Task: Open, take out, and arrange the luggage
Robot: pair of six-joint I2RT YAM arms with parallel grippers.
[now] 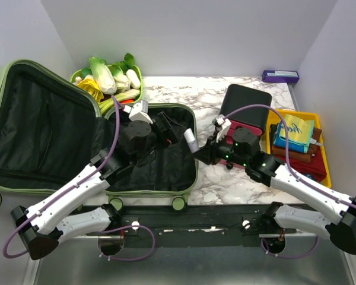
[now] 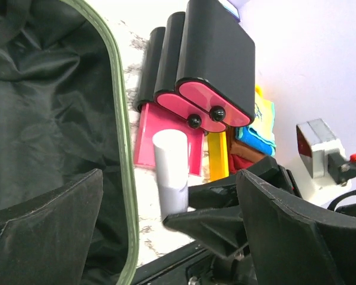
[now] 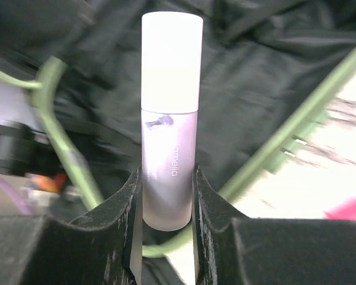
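Observation:
The pale green luggage point(image 1: 154, 192) lies open, its lid flat at the left and its black-lined base in the middle. My right gripper point(image 1: 199, 152) is shut on a pale lavender bottle point(image 1: 190, 141) with a white cap, held tipped well over over the base's right rim. In the right wrist view the bottle point(image 3: 169, 119) sits between both fingers, with the green rim point(image 3: 285, 136) behind it. My left gripper point(image 1: 168, 129) is open and empty over the base's lining. In the left wrist view the bottle point(image 2: 172, 172) is just outside the rim point(image 2: 121, 148).
A black box with pink-red ends point(image 1: 244, 107) stands right of the luggage. A yellow tray point(image 1: 299, 113) with folded clothes point(image 1: 293, 133) is at the far right. A green tub of plush vegetables point(image 1: 110, 80) sits behind the luggage. A purple box point(image 1: 280, 75) lies at the back right.

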